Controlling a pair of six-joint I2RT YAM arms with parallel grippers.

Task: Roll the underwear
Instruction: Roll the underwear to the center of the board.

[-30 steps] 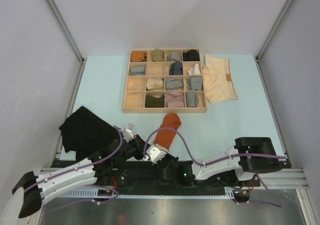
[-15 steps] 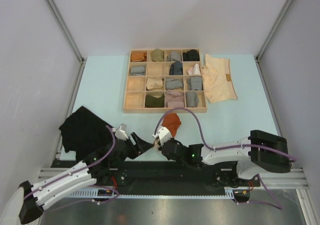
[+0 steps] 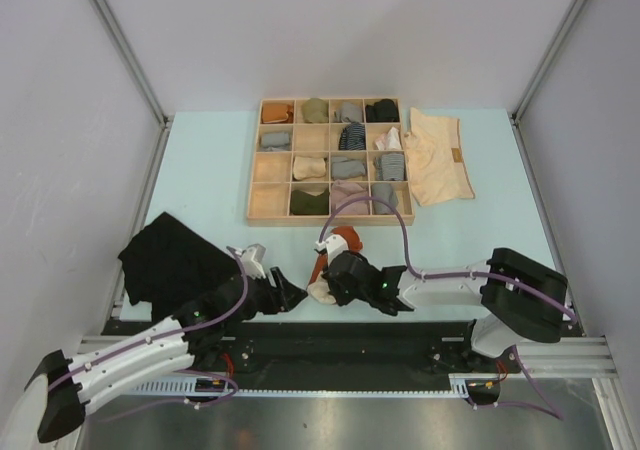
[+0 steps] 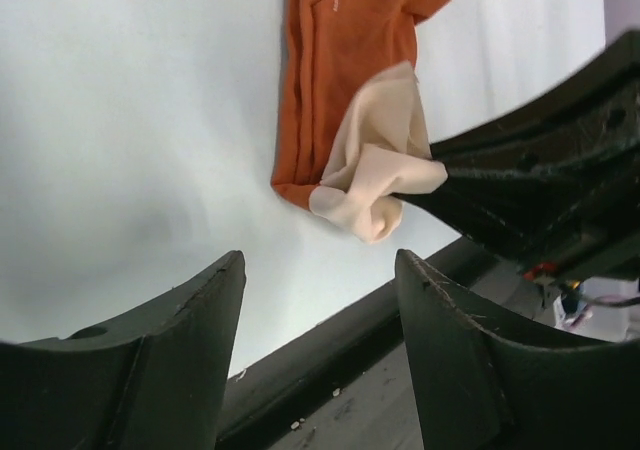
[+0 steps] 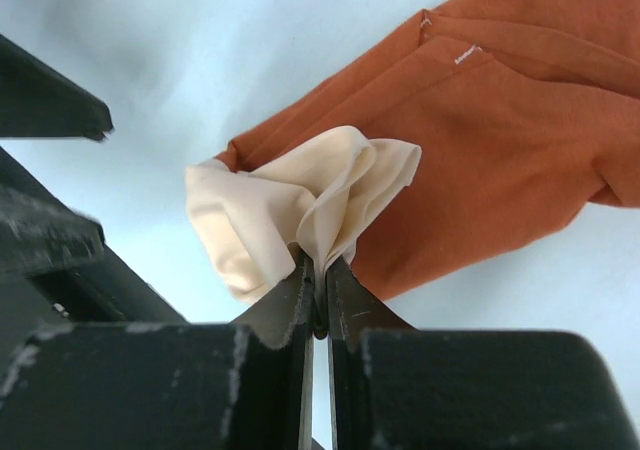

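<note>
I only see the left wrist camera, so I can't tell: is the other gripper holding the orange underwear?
Observer: Yes, the right gripper is shut on the cream end of the orange underwear.
Operator: Where's the black one?
Observer: The black underwear lies spread out, left of the orange one.
Operator: And the cream one?
Observer: The cream underwear lies flat beside the right side of the tray.

A wooden tray (image 3: 330, 219) of sixteen compartments sits far-middle on the pale blue desk (image 3: 210, 160); most compartments hold small cloth bundles (image 3: 275, 140), one striped (image 3: 351, 136).
</note>
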